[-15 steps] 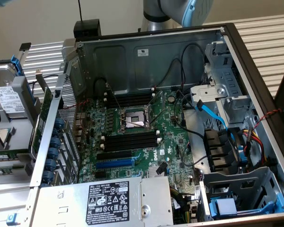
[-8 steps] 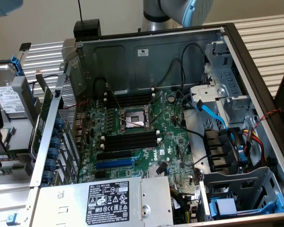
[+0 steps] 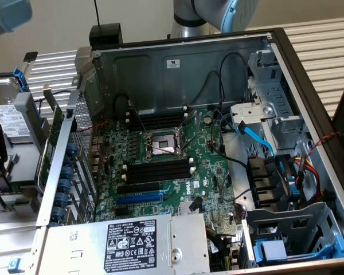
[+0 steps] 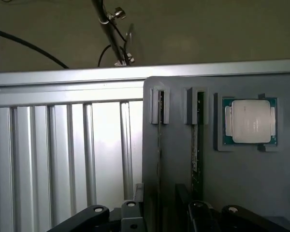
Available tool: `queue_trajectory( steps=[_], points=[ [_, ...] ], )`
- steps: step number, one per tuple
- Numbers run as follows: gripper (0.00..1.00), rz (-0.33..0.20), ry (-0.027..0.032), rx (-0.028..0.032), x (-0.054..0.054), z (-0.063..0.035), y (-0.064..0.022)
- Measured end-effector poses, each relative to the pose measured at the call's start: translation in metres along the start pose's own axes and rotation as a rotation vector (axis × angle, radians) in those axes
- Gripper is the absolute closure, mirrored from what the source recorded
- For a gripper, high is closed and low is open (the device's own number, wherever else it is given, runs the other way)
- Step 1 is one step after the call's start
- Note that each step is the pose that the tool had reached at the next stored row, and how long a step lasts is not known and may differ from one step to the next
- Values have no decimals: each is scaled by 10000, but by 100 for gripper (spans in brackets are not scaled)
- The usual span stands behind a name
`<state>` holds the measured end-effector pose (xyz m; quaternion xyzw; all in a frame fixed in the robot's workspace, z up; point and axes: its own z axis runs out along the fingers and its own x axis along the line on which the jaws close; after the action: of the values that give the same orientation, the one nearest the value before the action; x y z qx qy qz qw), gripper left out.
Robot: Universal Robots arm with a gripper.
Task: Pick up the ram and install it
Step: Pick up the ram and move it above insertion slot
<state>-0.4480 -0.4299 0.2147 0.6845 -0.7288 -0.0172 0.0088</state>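
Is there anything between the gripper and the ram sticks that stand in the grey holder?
Nothing visible stands between them. In the wrist view the open gripper faces the grey holder, and the ram stick farther from the CPU stands on edge, in line with the gap between the jaws.

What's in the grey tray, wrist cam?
The grey tray holds a ram stick on edge, a second stick, and a CPU. One end of each stick is covered by the gripper.
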Motion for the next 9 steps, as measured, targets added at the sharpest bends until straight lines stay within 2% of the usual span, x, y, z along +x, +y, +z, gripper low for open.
queue_trajectory(
  steps=[9],
  points=[
    [61,1,-5,-1,4,146,15]
  ],
)
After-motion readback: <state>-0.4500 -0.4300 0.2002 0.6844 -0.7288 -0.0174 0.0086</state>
